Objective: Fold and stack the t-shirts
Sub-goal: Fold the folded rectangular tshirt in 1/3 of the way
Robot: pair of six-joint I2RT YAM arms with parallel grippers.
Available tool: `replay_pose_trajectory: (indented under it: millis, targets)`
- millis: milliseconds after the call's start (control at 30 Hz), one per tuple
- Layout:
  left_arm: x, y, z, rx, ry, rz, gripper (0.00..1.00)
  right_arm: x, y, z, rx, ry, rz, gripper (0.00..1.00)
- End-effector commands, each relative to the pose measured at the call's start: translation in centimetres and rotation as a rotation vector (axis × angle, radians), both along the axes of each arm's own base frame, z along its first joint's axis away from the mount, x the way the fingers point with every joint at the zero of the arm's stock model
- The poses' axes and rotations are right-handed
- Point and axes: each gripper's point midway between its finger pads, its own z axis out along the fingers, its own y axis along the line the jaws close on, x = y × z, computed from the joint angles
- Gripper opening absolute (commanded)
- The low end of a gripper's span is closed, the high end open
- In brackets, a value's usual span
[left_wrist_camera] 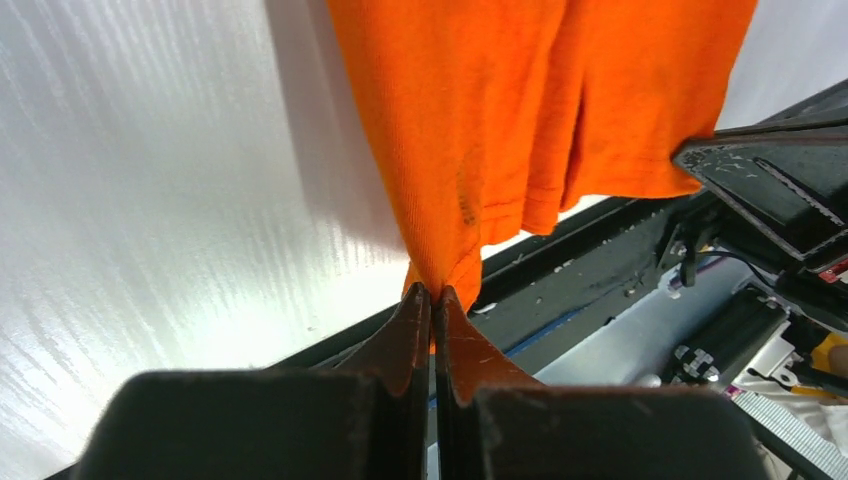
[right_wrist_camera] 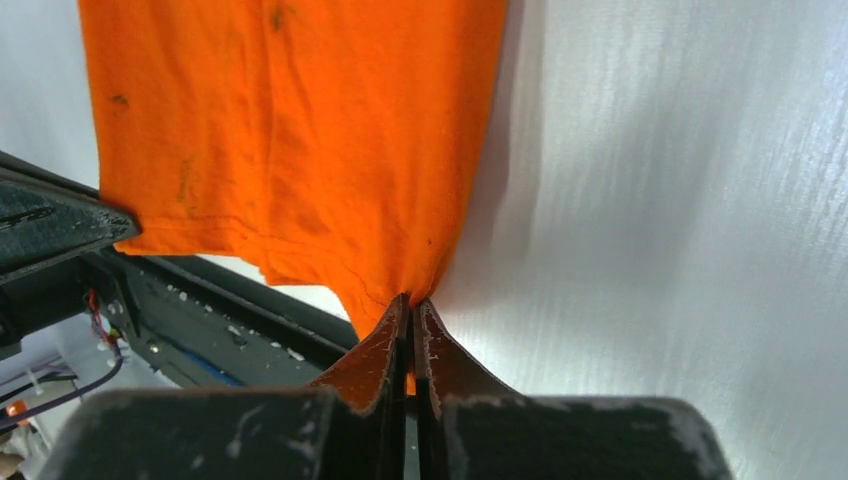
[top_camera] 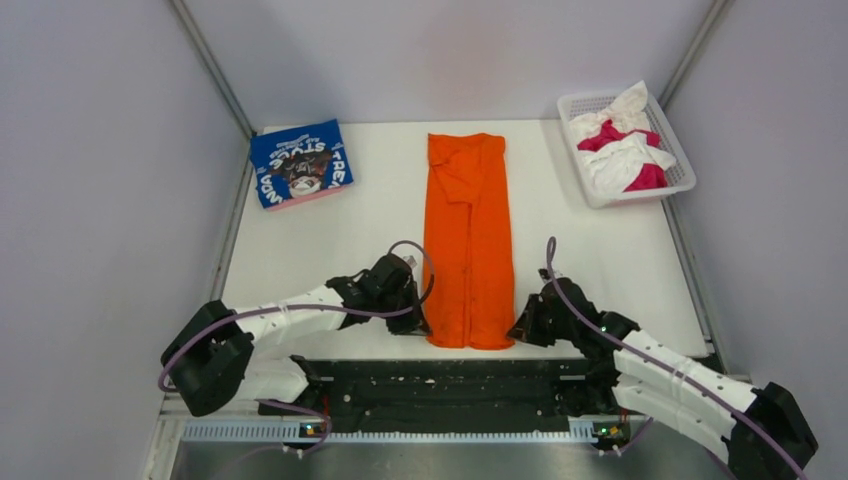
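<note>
The orange t-shirt (top_camera: 468, 240) lies as a long narrow strip down the middle of the white table, sleeves folded in. My left gripper (top_camera: 420, 326) is shut on its near left hem corner; the left wrist view shows the cloth (left_wrist_camera: 520, 110) pinched at the gripper tips (left_wrist_camera: 433, 293). My right gripper (top_camera: 518, 330) is shut on the near right hem corner; the right wrist view shows the cloth (right_wrist_camera: 300, 130) pinched at the gripper tips (right_wrist_camera: 410, 302). A folded blue t-shirt (top_camera: 300, 163) with white lettering lies at the far left.
A white lattice basket (top_camera: 680, 175) at the far right holds crumpled white and magenta shirts (top_camera: 622, 150). Grey walls close in both sides. A black rail (top_camera: 450, 375) runs along the table's near edge, just below the hem.
</note>
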Motion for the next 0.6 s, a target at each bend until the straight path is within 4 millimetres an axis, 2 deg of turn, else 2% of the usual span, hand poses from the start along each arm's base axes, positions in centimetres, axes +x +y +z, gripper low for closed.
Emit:
replay_pose_trajectory:
  millis: [0, 133, 233, 400, 567]
  targets:
    - [1.1, -1.9, 2.9, -0.092, -0.060, -0.028, 0.00, 0.8, 1.4, 2.9, 0.038, -0.044, 0.043, 0.00]
    - [4.3, -1.6, 3.8, -0.046, -0.141, 0.024, 0.00, 3.7, 1.5, 4.4, -0.025, -0.121, 0.009, 0.00]
    - [6.7, -2.3, 5.2, -0.079, -0.190, 0.042, 0.00, 6.2, 0.9, 5.3, -0.071, -0.172, -0.068, 0.00]
    - [11.7, -2.4, 6.3, -0.071, -0.244, 0.123, 0.00, 10.6, 1.4, 7.3, -0.029, -0.230, -0.156, 0.00]
    - [17.5, -0.8, 6.9, -0.076, -0.315, 0.205, 0.00, 15.5, 0.7, 8.8, -0.057, -0.281, -0.239, 0.00]
